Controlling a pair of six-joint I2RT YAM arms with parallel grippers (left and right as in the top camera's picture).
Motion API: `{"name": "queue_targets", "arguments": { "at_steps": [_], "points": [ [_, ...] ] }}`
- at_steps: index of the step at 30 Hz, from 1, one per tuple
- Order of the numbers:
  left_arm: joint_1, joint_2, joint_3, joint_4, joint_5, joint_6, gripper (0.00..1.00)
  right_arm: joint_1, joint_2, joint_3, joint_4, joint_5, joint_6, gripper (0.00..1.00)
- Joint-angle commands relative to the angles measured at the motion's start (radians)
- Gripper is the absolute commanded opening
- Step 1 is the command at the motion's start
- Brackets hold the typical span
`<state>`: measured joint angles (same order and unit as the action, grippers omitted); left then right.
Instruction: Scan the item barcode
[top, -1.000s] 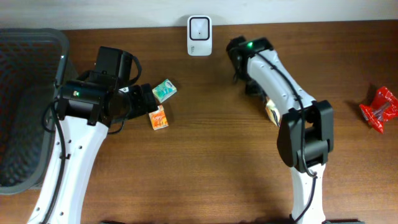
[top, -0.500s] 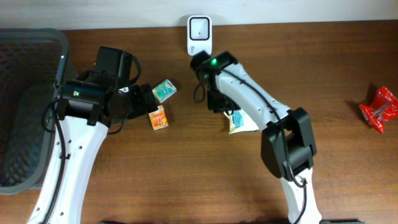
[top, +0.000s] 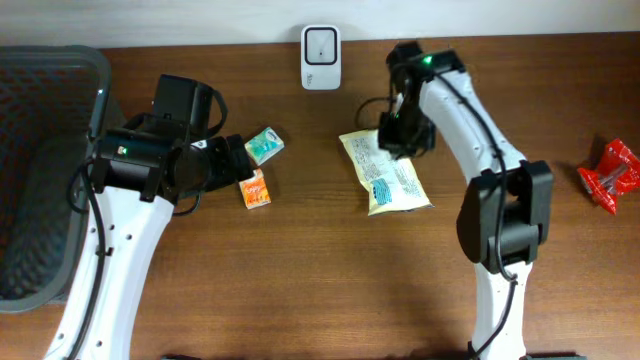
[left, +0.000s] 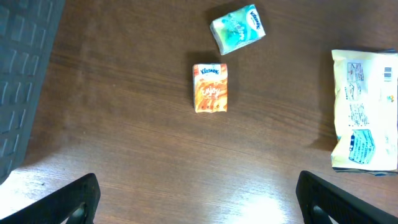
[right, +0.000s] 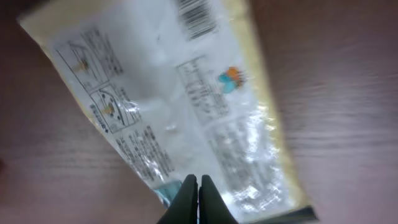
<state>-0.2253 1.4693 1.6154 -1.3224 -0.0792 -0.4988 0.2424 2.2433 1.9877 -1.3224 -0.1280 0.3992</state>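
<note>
Packet cut off by left-wrist view's right edge; right-wrist print blurred.

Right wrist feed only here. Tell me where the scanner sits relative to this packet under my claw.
Observer: The white scanner stands at the table's far edge, beyond the packet and to its left in the overhead view.
Operator: Report the left arm.
Observer: The left claw hangs open and empty, short of an orange carton.
Operator: List what else lies about.
Observer: A teal pack beside that carton, a red wrapper far right, a dark basket far left.
</note>
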Motion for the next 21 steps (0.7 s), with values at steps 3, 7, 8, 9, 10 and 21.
{"name": "queue_targets", "arguments": {
  "at_steps": [3, 7, 8, 9, 10, 21],
  "points": [
    [-0.001, 0.002, -0.001, 0.002, -0.003, -0.013, 0.99, 0.045, 0.004, -0.171, 0.2, -0.048, -0.037, 0.04],
    [-0.001, 0.002, -0.001, 0.002, -0.003, -0.013, 0.99, 0.068, 0.004, -0.279, 0.341, -0.072, -0.173, 0.04],
    [-0.001, 0.002, -0.001, 0.001, -0.003, -0.013, 0.99, 0.075, 0.004, -0.303, 0.354, -0.09, -0.207, 0.04],
    [-0.001, 0.002, -0.001, 0.001, -0.003, -0.013, 0.99, 0.081, 0.004, -0.316, 0.353, -0.116, -0.243, 0.04],
    [-0.001, 0.002, -0.001, 0.002, -0.003, -0.013, 0.99, 0.09, 0.004, -0.328, 0.341, -0.158, -0.299, 0.04],
    [-0.001, 0.002, -0.001, 0.001, -0.003, -0.013, 0.99, 0.125, -0.075, -0.22, 0.042, -0.111, -0.602, 0.04]
  ]
}}
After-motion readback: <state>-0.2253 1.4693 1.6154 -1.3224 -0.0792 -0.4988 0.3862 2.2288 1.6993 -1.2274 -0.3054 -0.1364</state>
